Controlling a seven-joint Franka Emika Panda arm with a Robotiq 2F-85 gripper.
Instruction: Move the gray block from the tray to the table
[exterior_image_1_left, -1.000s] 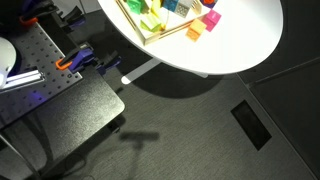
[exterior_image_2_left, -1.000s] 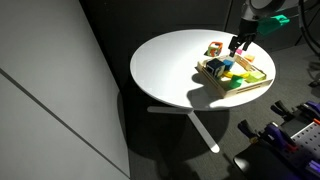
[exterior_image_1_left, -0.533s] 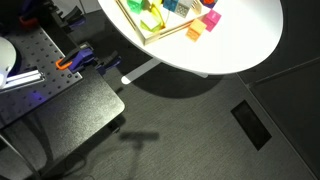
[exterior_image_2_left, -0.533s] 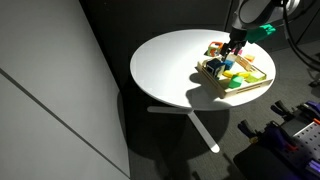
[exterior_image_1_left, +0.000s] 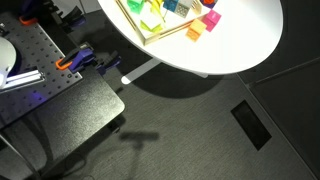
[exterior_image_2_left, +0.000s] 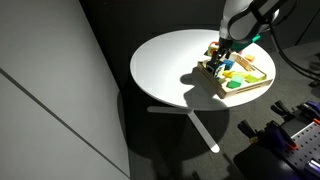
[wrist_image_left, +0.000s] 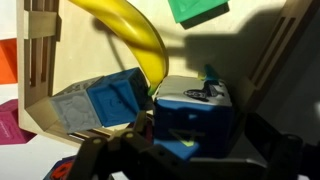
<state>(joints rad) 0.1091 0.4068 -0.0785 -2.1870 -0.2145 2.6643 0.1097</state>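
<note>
The gray block (wrist_image_left: 72, 106) sits ungrasped in a corner of the tray (wrist_image_left: 42, 60), at 9 o'clock in the wrist view, so the grasp, lift and move to the table (exterior_image_2_left: 170, 65) all appear yet to do. The gripper (wrist_image_left: 185, 155), at 6 o'clock, looks spread and empty, straddling a blue block (wrist_image_left: 195, 110) rather than the gray one. In one exterior view the gray block is small but can be picked out, and the frame cuts the tray (exterior_image_1_left: 165, 35) off at 12 o'clock.
</note>
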